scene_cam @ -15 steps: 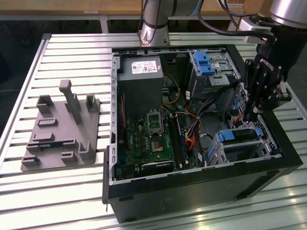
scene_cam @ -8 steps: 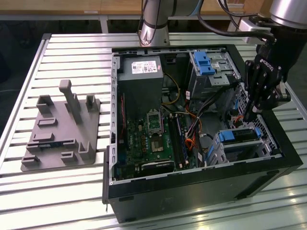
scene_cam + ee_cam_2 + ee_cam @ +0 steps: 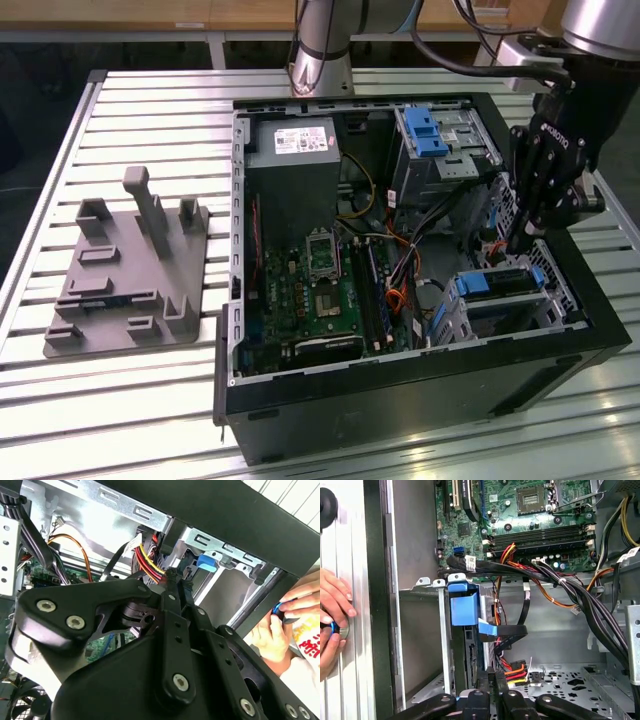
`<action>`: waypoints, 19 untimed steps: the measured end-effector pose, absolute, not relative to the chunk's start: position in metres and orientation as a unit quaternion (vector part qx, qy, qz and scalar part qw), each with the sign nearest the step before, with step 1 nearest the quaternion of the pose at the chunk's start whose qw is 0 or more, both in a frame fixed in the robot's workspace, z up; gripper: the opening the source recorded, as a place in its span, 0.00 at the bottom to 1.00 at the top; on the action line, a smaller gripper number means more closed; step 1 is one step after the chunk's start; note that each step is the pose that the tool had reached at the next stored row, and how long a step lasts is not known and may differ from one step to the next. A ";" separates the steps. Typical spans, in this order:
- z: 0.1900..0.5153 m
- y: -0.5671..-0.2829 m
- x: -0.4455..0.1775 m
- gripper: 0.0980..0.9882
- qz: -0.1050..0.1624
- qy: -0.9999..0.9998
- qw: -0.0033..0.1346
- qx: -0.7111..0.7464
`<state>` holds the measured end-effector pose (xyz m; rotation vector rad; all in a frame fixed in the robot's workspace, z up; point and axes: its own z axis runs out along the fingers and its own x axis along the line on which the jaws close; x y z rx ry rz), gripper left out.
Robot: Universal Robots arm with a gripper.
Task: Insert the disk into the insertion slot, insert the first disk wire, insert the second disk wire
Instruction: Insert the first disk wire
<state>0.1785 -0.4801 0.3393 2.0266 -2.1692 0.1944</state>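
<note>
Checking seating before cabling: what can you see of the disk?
The disk shows mostly its bright blue plastic carrier. It lies seated in the grey perforated metal cage at the corner of the case on the exterior view's right. In the first wrist view, black cables run past its blue end. The gripper hangs just above; contact unclear.

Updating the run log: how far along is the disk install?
Done: the disk sits in the insertion slot. In hand: the gripper is down at the slot's end, by the red-yellow wires. Left: wire seating cannot be told.
</note>
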 end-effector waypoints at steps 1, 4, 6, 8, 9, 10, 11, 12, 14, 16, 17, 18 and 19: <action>0.339 -0.481 0.178 0.07 0.064 -0.727 0.082 0.679; 0.340 -0.483 0.178 0.07 0.059 -0.727 0.077 0.680; 0.341 -0.485 0.178 0.07 0.053 -0.728 0.072 0.680; 0.342 -0.486 0.178 0.07 0.045 -0.728 0.064 0.681; 0.342 -0.487 0.178 0.07 0.040 -0.729 0.059 0.681; 0.342 -0.488 0.178 0.07 0.034 -0.729 0.054 0.682; 0.342 -0.490 0.178 0.07 0.030 -0.729 0.050 0.682; 0.342 -0.491 0.178 0.07 0.026 -0.729 0.046 0.682; 0.342 -0.493 0.178 0.07 0.020 -0.729 0.040 0.683; 0.342 -0.496 0.177 0.07 0.017 -0.729 0.037 0.683; 0.342 -0.497 0.177 0.07 0.016 -0.729 0.036 0.683; 0.343 -0.499 0.177 0.07 0.015 -0.729 0.036 0.683; 0.343 -0.499 0.177 0.07 0.014 -0.729 0.035 0.683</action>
